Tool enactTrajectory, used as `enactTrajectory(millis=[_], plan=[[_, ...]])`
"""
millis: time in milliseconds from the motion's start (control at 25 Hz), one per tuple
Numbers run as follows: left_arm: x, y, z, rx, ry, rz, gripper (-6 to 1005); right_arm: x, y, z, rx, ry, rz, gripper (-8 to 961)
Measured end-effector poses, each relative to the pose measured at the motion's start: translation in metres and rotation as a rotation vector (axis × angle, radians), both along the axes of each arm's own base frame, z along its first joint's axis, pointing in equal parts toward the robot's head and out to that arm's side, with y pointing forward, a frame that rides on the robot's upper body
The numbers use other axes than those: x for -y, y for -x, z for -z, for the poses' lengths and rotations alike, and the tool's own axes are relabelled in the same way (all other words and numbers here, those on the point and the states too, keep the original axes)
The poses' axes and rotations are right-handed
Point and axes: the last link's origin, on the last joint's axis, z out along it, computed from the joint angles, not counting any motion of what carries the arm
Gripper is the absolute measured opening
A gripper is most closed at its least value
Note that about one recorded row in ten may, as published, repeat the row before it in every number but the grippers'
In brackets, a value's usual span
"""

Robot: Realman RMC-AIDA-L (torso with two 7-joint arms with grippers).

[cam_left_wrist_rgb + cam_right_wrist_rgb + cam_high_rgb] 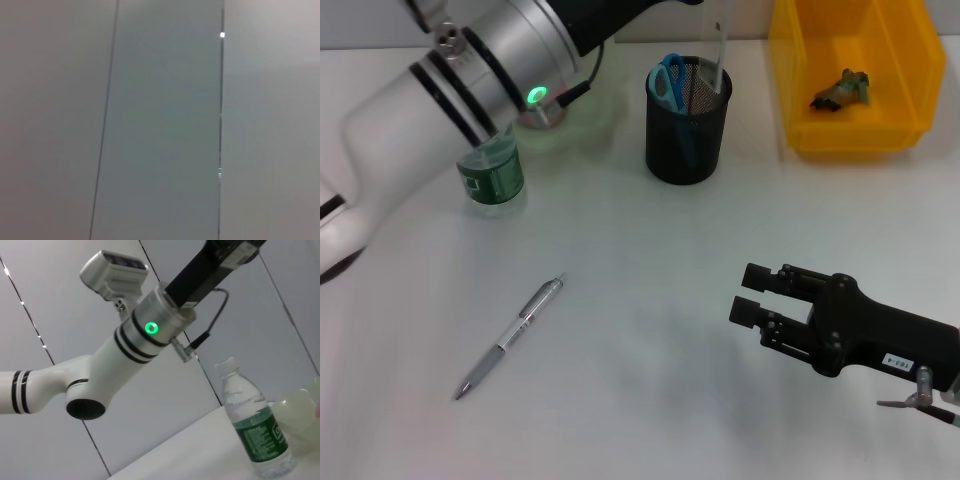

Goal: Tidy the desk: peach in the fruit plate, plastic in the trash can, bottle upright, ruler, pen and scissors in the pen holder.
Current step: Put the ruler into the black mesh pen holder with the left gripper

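Grippers first: we see the right gripper [748, 294], black and lying low over the near right part of the plain white desk [640, 330], fingers slightly parted and holding nothing. Our left arm [470, 80] reaches up past the far edge, and its gripper is out of view. The clear green-labelled bottle [492, 178] stands upright near the far left. The slim silver pen [510, 338] lies diagonally toward the near left. The black mesh pen holder [687, 125] holds the blue-handled scissors [668, 80] and transparent ruler [719, 50]; the yellow rectangular trash can [910, 90] occupies the far right corner.
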Motion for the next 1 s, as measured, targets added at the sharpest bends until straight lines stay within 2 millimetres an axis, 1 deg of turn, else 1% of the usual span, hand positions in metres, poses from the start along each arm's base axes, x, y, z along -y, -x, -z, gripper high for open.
enactTrajectory(millis=[160, 400, 680, 1000], plan=[[-0.008, 0.0, 0.006, 0.001, -0.028, -0.029, 396, 0.002, 0.001, 0.004, -0.006, 0.006, 0.003, 530], [-0.019, 0.008, 0.004, 0.022, -0.044, -0.127, 396, -0.001, 0.001, 0.009, 0.003, 0.007, 0.023, 530], [-0.024, 0.017, 0.015, -0.028, -0.045, -0.179, 395, -0.005, 0.003, 0.01, 0.012, 0.006, 0.019, 530], [-0.022, 0.018, 0.017, -0.03, -0.036, -0.182, 395, -0.007, 0.003, 0.011, 0.019, 0.006, 0.024, 530]])
